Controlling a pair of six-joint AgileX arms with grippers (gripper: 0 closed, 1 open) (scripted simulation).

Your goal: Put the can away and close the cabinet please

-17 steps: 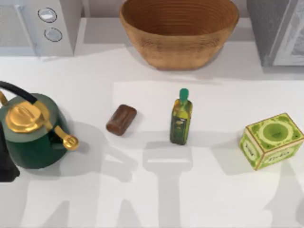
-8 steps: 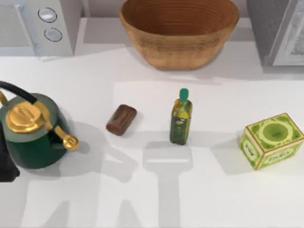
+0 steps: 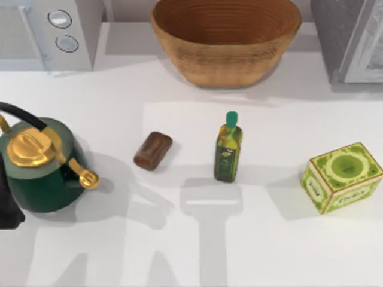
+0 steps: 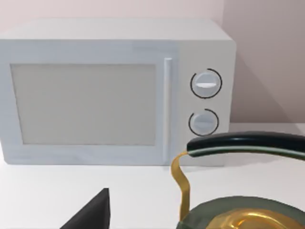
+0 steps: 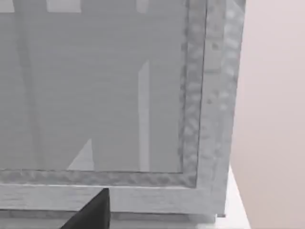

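Observation:
The can (image 3: 152, 150), a small dark reddish-brown cylinder, lies on its side on the white table, left of centre, with nothing touching it. The grey cabinet (image 3: 350, 39) stands at the back right corner; the right wrist view faces its framed glass front (image 5: 193, 119) from close by. My left arm (image 3: 6, 206) is parked at the table's left edge at the kettle's front left, far from the can. A dark part of the left gripper (image 4: 90, 214) shows in the left wrist view. A dark part of the right gripper (image 5: 90, 212) shows in front of the cabinet.
A green kettle (image 3: 42, 167) with gold lid stands left of the can. A green-capped oil bottle (image 3: 228, 152) stands to the can's right, and a green printed box (image 3: 342, 176) sits far right. A wicker basket (image 3: 226, 39) and a white microwave (image 3: 51, 30) line the back.

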